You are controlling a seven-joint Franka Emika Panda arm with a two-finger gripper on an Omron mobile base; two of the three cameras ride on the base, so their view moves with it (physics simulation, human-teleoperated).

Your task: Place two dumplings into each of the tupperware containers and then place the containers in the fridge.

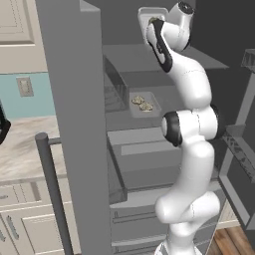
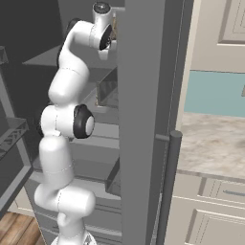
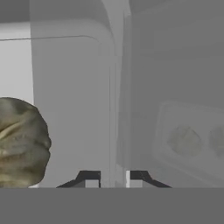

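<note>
2 containers matter here, and we can place both. The first tupperware container (image 1: 144, 105) already rests on a middle shelf (image 1: 164, 112) of the open fridge (image 1: 74, 124), near that shelf's front edge, with 2 dumplings (image 1: 142, 103) lying side by side in it; through the hand view we see the same tray (image 3: 188, 144) dimly below, past the rim of the one we carry. The second container (image 1: 149, 19) is up at the top of the fridge, above an upper shelf (image 1: 129, 50), with a dumpling (image 1: 155, 21) visible inside it. Our hand (image 3: 114, 179) has its fingertips (image 3: 89, 179) drawn close together with the container's thin rim (image 3: 114, 109) running up between them, so we judge it clamped on that rim; a dumpling (image 3: 19, 142) fills the lower left of the hand view, just beside the fingers. We read the step in hand as setting this second container onto the upper shelf. To do it well we should keep the tray level so the dumplings do not roll toward the low rim, carry it inward until its base is fully over the shelf and not overhanging the front edge, lower until it rests, and only then part the fingers. The base does not touch the shelf yet.
</note>
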